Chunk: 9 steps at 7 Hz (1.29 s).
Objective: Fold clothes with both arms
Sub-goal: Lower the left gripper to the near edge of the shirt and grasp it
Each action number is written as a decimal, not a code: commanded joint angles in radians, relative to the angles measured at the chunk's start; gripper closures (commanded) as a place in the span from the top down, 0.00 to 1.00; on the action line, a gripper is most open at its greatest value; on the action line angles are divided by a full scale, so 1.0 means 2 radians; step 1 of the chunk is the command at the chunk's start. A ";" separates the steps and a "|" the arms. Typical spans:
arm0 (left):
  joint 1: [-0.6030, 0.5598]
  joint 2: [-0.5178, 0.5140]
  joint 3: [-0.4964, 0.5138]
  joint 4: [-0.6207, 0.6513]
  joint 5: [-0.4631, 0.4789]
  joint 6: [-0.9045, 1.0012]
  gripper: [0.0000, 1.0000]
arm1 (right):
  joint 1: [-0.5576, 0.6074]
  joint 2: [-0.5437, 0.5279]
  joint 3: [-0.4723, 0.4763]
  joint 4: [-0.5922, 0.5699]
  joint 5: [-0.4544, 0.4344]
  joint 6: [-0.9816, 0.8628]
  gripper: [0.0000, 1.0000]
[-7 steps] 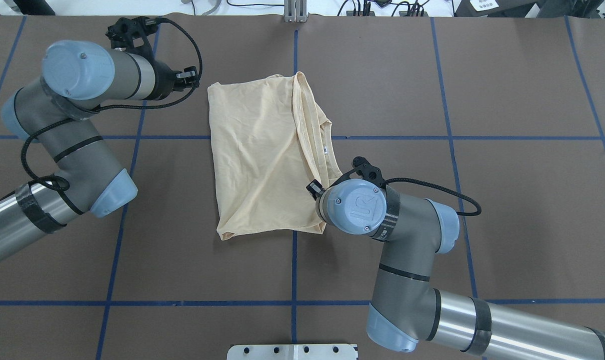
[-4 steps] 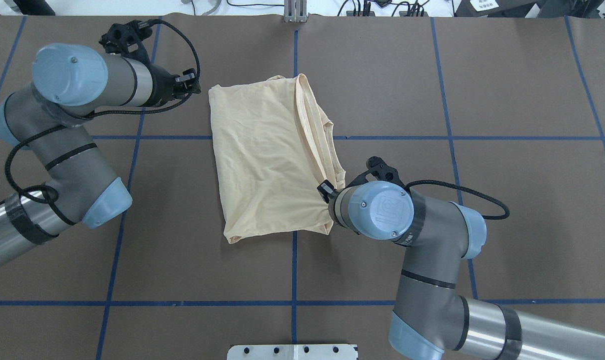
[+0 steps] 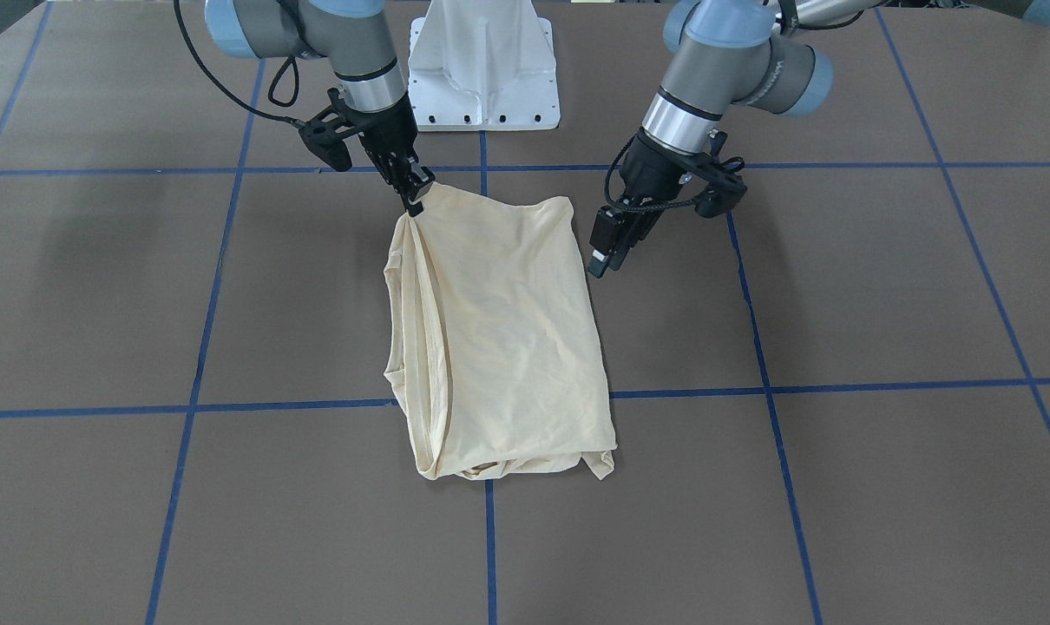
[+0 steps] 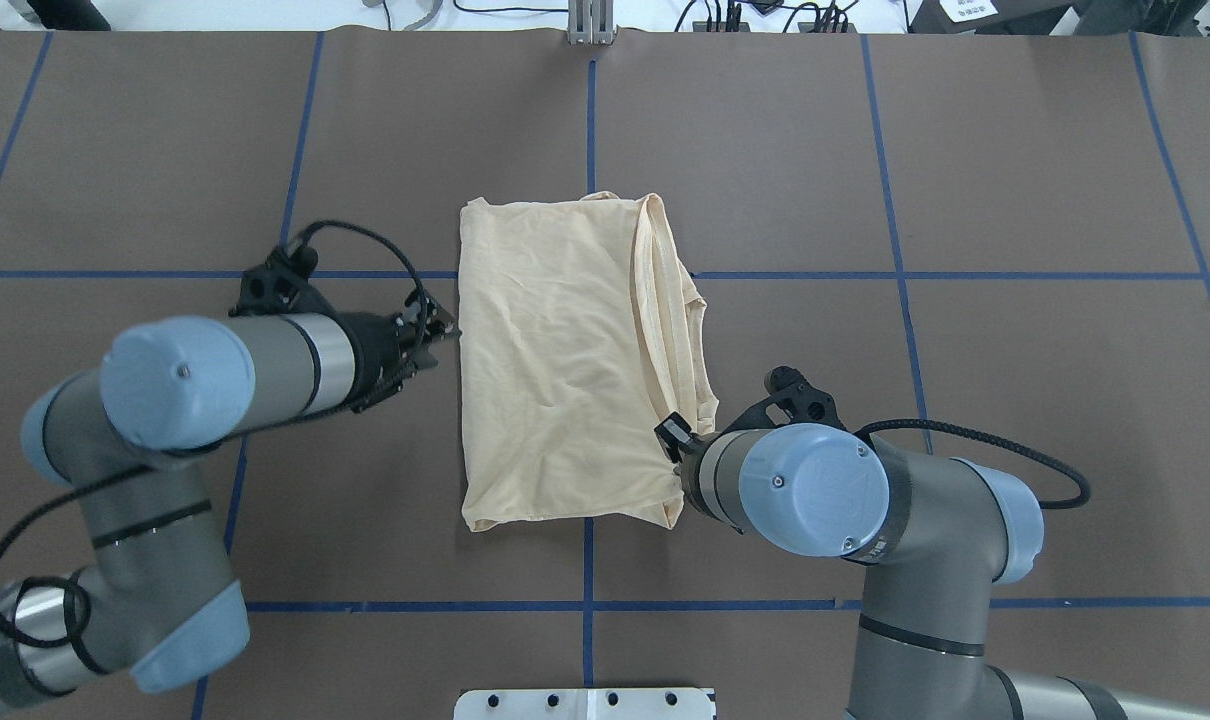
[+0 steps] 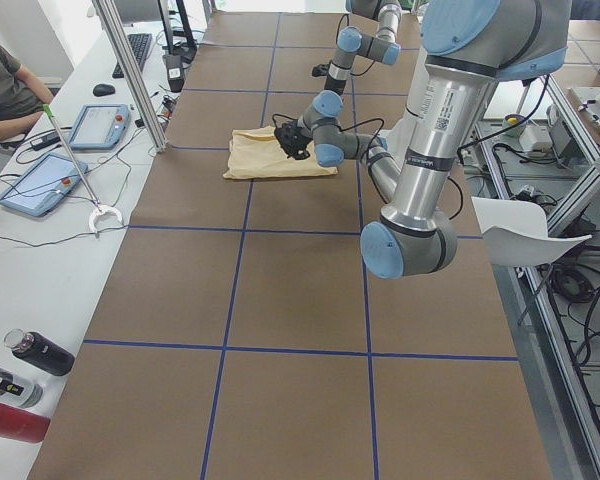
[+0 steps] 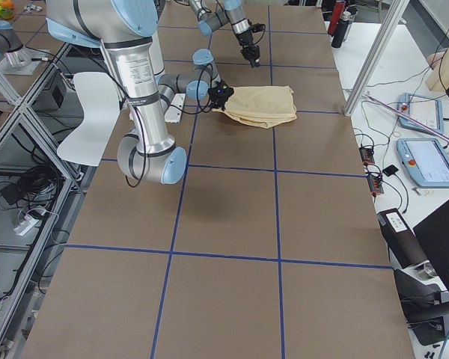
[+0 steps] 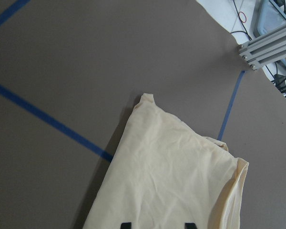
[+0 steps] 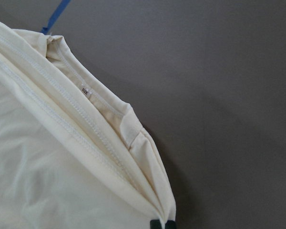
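Dragging thin folded cream-yellow shirt [image 4: 555, 380] nearer than before across brown desk [image 4: 965, 400], corner clamped in right black pincer [image 3: 415, 198]; now hovering spread-open left black pincer [image 3: 600, 260] just beside shirt's left edge.

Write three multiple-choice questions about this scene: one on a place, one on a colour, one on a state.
1. Where on the shirt are the right arm's fingers?
A) the corner nearest the robot, on its right
B) the far left corner
C) the middle

2. What colour are the lines on the table?
A) red
B) blue
C) white

3. How are the left arm's fingers?
A) shut on a sleeve
B) shut on a cable
C) open

1 A: the front-facing view shows them pinching that corner.
2 B: blue lines cross the brown top.
3 C: the left wrist view shows the tips apart.
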 commanded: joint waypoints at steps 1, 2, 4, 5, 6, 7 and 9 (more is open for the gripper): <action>0.076 0.024 -0.008 0.000 0.046 -0.039 0.52 | -0.003 -0.011 0.006 -0.006 -0.001 0.003 0.00; 0.114 0.026 -0.008 0.000 0.062 -0.066 0.53 | -0.003 -0.013 0.006 -0.006 -0.001 0.003 0.00; 0.138 0.019 -0.001 0.001 0.086 -0.069 0.53 | -0.003 -0.013 0.007 -0.006 -0.001 0.003 0.00; 0.141 0.017 -0.001 0.001 0.086 -0.070 0.53 | -0.004 -0.012 0.006 -0.006 -0.001 0.003 0.00; 0.143 0.017 -0.001 0.001 0.086 -0.070 0.53 | -0.004 -0.013 0.007 -0.006 -0.001 0.003 0.00; 0.145 0.017 -0.001 0.001 0.086 -0.070 0.53 | -0.003 -0.013 0.007 -0.006 -0.001 0.003 0.00; 0.156 0.017 0.004 0.001 0.088 -0.071 0.46 | -0.003 -0.013 0.007 -0.006 -0.001 0.003 0.00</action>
